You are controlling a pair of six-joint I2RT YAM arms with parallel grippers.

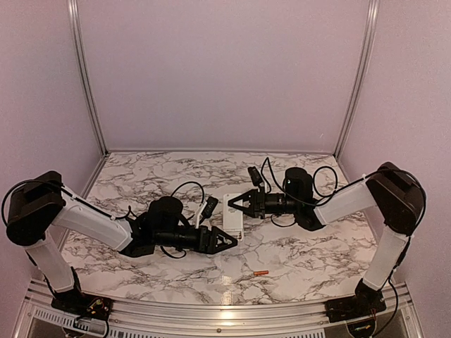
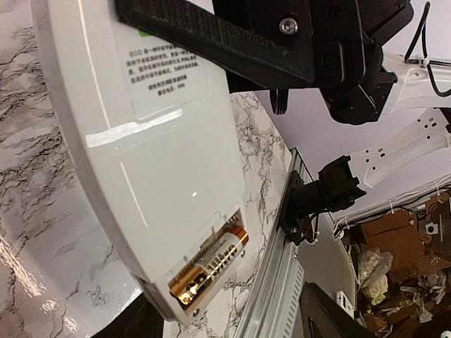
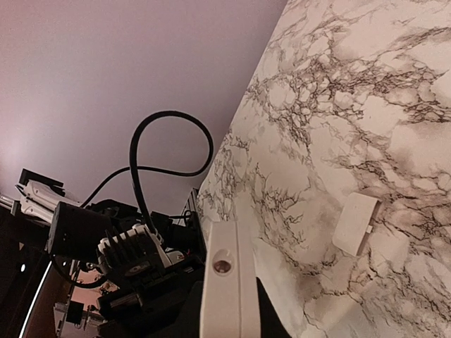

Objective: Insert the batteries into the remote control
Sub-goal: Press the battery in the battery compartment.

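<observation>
1. Two grippers meet at the white remote control (image 1: 233, 215), whose back faces the left wrist camera.
2. The right gripper (image 1: 235, 203) is clamped on the remote control's far end.
3. The left gripper (image 1: 228, 238) has its jaws spread at the near end, not pinching it.
4. A gold battery (image 2: 208, 271) sits in the open compartment.
5. The orange-red battery (image 1: 261, 272) lies on the marble table (image 1: 317, 257) near its front edge.
6. A white battery cover (image 3: 356, 224) lies on the table, apart from the remote control.
</observation>
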